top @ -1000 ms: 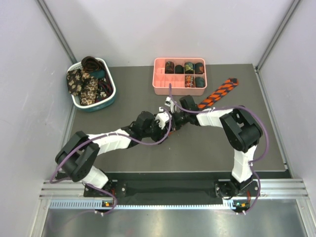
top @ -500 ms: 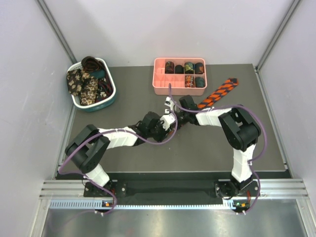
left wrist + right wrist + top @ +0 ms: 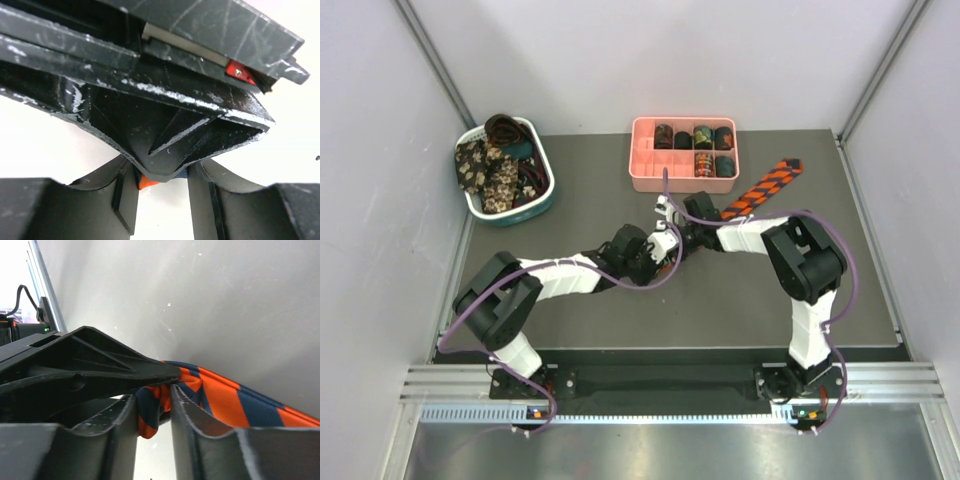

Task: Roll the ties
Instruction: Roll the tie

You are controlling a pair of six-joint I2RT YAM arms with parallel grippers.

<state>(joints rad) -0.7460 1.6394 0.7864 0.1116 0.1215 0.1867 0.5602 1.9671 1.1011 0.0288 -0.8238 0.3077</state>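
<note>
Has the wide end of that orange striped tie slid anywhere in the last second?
No. The wide end of the striped tie lies at the same spot as before, just right of the pink tray, at the same slant.

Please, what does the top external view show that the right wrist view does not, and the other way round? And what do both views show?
Only the top external view shows the pink tray holding rolled ties, the basket of loose ties, and the left arm meeting the right arm. Only the right wrist view shows a fold of the striped tie sitting between the fingers of the right gripper, with a black part reaching in from the left. Both views show that tie's orange and dark stripes.
</note>
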